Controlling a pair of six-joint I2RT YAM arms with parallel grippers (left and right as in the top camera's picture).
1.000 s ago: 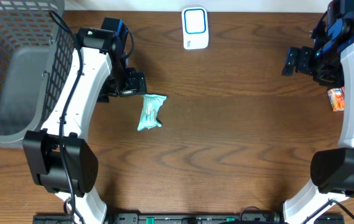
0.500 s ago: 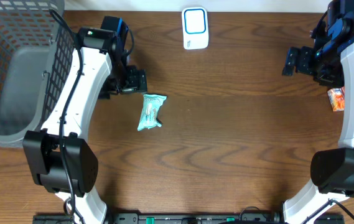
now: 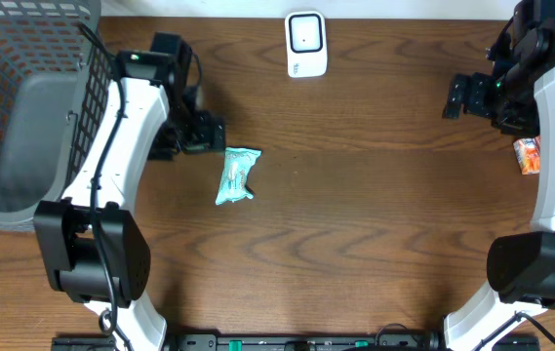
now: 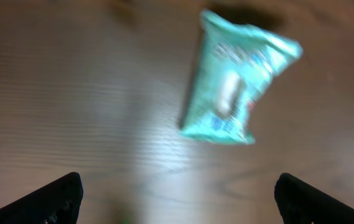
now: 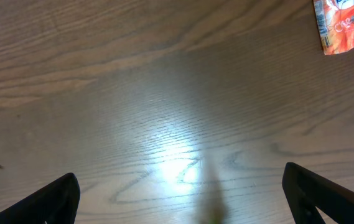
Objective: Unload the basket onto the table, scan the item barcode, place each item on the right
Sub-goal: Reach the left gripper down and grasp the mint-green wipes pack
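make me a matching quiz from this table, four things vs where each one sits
Things:
1 teal packet
2 scanner
3 basket
4 orange packet

Places:
a far edge, middle
b right edge
c far left corner
d left of centre, on the bare wood

Pairs: 1-d, 2-a, 3-c, 4-b

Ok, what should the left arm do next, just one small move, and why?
Probably shift the left gripper over the teal packet and lower around it. Its jaws stand open and empty, the packet lies loose on the table just beside them, and the scanner sits well away.
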